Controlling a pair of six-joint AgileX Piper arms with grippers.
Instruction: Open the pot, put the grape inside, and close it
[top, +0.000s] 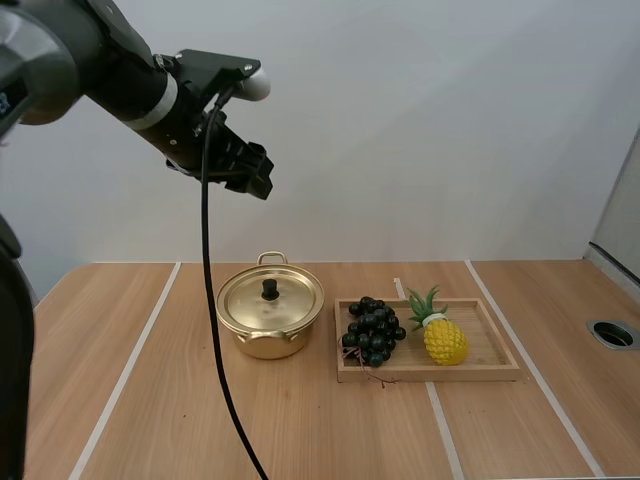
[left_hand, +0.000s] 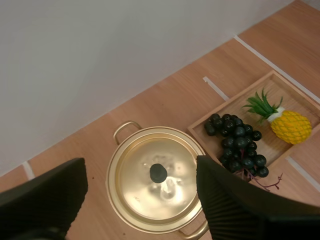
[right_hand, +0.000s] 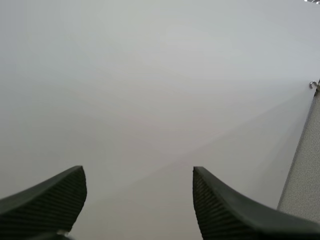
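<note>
Left wrist view: left hand (left_hand: 141, 165) gapes empty above pot (left_hand: 150, 197), one finger (left_hand: 225, 200) overlapping rim.

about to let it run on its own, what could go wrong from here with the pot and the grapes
1. The lid has only a small knob, and the open left gripper hangs well above the pot. A slightly off descent could close beside the knob or shove the lid.
2. The grapes lie at the tray's edge, next to the pineapple. A wide grab might bump the pineapple or drag the tray.
</note>
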